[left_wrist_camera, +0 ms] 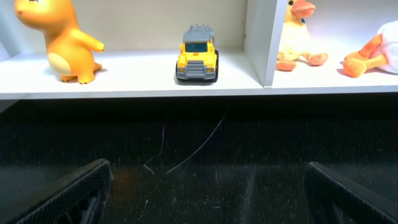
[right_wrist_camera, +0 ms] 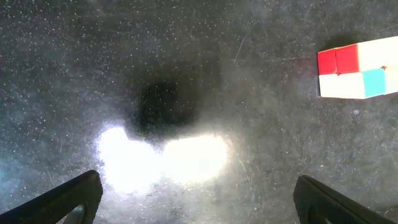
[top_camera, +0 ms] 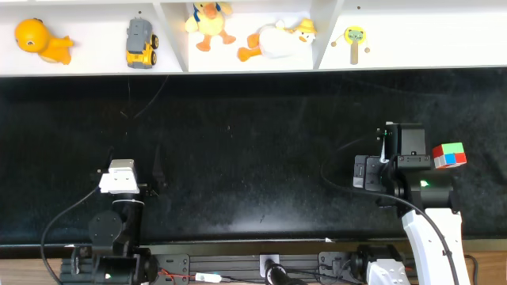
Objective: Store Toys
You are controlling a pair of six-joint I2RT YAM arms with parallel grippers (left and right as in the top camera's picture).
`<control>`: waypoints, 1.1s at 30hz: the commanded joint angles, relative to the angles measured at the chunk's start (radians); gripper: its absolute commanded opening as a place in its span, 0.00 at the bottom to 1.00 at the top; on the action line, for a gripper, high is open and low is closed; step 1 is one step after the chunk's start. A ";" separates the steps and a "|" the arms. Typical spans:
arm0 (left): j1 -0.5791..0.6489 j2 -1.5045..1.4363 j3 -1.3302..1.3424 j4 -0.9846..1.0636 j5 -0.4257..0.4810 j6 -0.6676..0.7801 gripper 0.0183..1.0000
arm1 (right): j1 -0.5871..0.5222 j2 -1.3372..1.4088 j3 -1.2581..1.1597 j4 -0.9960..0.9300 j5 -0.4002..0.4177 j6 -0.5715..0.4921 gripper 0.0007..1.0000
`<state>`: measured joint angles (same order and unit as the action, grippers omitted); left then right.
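A colour puzzle cube (top_camera: 448,155) lies on the black table at the right, just right of my right gripper (top_camera: 394,150). In the right wrist view the cube (right_wrist_camera: 357,67) sits off to the side, and the right gripper (right_wrist_camera: 198,186) hangs open over bare table. My left gripper (left_wrist_camera: 208,171) stands open low over the table at the front left (top_camera: 120,176), facing the white shelf (left_wrist_camera: 137,84). In the shelf's compartments stand an orange dinosaur (left_wrist_camera: 65,37), a yellow and grey truck (left_wrist_camera: 198,55), a yellow duck plush (left_wrist_camera: 298,34), a white duck plush (top_camera: 277,39) and a small yellow toy (top_camera: 354,41).
The shelf (top_camera: 253,70) runs along the table's far edge, with upright dividers (left_wrist_camera: 261,40) between compartments. The black table (top_camera: 253,150) stretches wide between the arms and the shelf. Cables and mounts line the front edge (top_camera: 269,273).
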<state>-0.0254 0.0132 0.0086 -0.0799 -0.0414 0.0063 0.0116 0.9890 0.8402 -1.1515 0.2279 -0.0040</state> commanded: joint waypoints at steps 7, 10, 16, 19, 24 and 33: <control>0.003 -0.010 -0.001 -0.004 0.002 0.005 1.00 | -0.007 0.004 -0.001 0.228 -0.074 0.026 0.99; 0.003 -0.010 -0.001 -0.004 0.002 0.005 1.00 | -0.038 0.004 -0.001 0.245 -0.036 -0.021 1.00; 0.003 -0.010 -0.001 -0.004 0.002 0.005 1.00 | -0.320 0.017 -0.001 0.266 -0.117 -0.286 1.00; 0.003 -0.010 -0.001 -0.004 0.002 0.005 1.00 | -0.552 0.029 -0.001 0.291 -0.313 -0.483 1.00; 0.003 -0.010 -0.001 -0.004 0.002 0.005 1.00 | -0.888 0.119 -0.001 0.290 -0.469 -0.770 1.00; 0.003 -0.010 -0.001 -0.004 0.002 0.005 1.00 | -0.994 0.333 0.001 0.421 -0.489 -0.894 1.00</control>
<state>-0.0254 0.0132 0.0086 -0.0799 -0.0414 0.0067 -0.9733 1.2797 0.8356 -0.7662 -0.2230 -0.8181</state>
